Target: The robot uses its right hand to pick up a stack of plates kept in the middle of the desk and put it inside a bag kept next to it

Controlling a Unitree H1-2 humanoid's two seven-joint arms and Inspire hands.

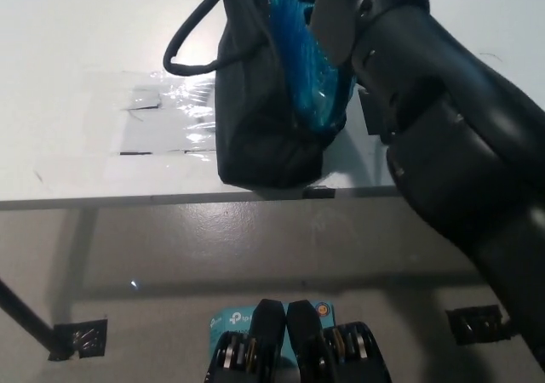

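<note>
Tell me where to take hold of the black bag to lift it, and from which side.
Judging by its pose, grip the black fabric bag by its looped black strap handle, which arches free on the bag's left. Come from the left and above; the black right arm and blue plastic plates crowd the right.

You have the right hand (341, 13) over the bag (260, 119), with the stack of plates (302, 68) on edge just below it, partly inside the bag's mouth, near the surface's (77, 77) front edge.
</note>
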